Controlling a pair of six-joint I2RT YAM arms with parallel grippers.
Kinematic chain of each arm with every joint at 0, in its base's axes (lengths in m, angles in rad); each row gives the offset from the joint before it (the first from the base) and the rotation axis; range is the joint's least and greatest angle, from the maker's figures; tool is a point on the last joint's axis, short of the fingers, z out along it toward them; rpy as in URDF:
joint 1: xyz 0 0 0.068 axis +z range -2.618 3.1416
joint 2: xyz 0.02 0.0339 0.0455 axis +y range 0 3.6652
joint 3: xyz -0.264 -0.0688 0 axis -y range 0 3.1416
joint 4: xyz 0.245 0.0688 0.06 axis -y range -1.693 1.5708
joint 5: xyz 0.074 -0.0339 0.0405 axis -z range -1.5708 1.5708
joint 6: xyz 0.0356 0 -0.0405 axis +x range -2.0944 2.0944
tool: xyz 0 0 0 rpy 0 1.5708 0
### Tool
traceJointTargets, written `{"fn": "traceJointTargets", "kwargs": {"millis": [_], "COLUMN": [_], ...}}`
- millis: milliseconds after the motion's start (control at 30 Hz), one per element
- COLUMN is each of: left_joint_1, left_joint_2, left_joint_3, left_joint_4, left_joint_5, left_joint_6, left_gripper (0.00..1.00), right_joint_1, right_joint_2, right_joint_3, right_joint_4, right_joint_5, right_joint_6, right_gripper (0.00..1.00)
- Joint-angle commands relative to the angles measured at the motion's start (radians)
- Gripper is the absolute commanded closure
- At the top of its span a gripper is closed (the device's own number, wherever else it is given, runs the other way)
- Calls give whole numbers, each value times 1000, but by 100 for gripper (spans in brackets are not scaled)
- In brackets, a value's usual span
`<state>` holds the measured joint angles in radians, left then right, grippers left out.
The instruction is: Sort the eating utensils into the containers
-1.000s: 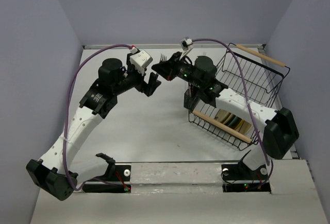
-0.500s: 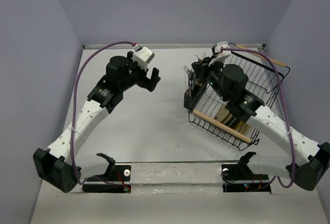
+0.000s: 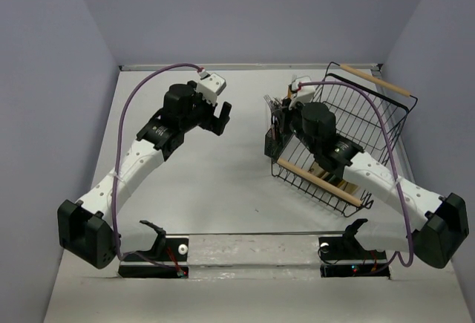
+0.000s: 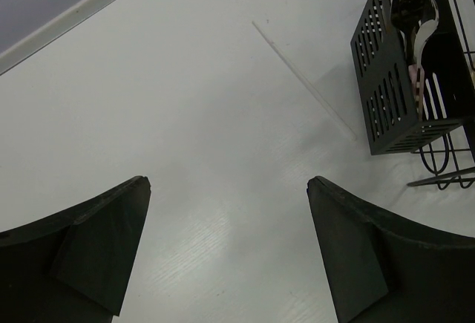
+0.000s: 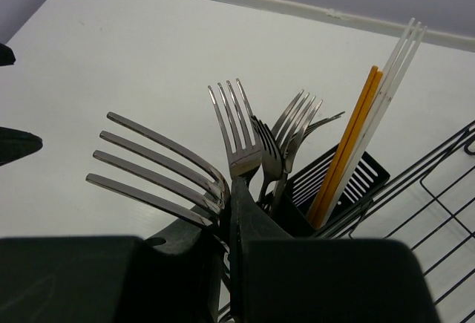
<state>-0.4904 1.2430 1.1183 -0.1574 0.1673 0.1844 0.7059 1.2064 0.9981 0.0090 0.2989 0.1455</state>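
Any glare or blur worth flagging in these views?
Top external: even light, soft shadows, sharp. Left wrist: pale sheen on the table between the fingers. Right wrist: glints on the fork in the right gripper, whose body looks dark and soft.

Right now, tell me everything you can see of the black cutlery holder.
The cutlery holder is a small black box, plastic-looking, with slotted walls and an open top. It hangs on the side of the wire rack, above the white table. Silver forks stand in it tines up, with orange and white chopsticks alongside.

Lab test cell: plain walls (image 3: 260,11) boxing in a white table (image 3: 215,182).
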Motion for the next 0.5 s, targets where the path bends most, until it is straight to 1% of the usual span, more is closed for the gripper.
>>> {"fn": "traceJointTargets", "kwargs": {"millis": [0,300,467], "left_joint_1": [0,0,-2], "left_joint_2": [-11,13,16], "left_joint_3": [-20,-14,-12], "left_joint_4": [62,70,70], "left_joint_5": [-18,-8,-8], "left_joint_6": [24,18,18], "left_gripper": [1,1,1], "right_joint_1": [-8,-8,-8], "right_joint_2": [-39,-74,-39], "right_joint_3": [-3,103,94], "right_joint_4": [149,134,138], "right_joint_5": [0,-58,-58], "right_joint_6": [-29,-90,-75], "right_gripper": [100,100,100]}}
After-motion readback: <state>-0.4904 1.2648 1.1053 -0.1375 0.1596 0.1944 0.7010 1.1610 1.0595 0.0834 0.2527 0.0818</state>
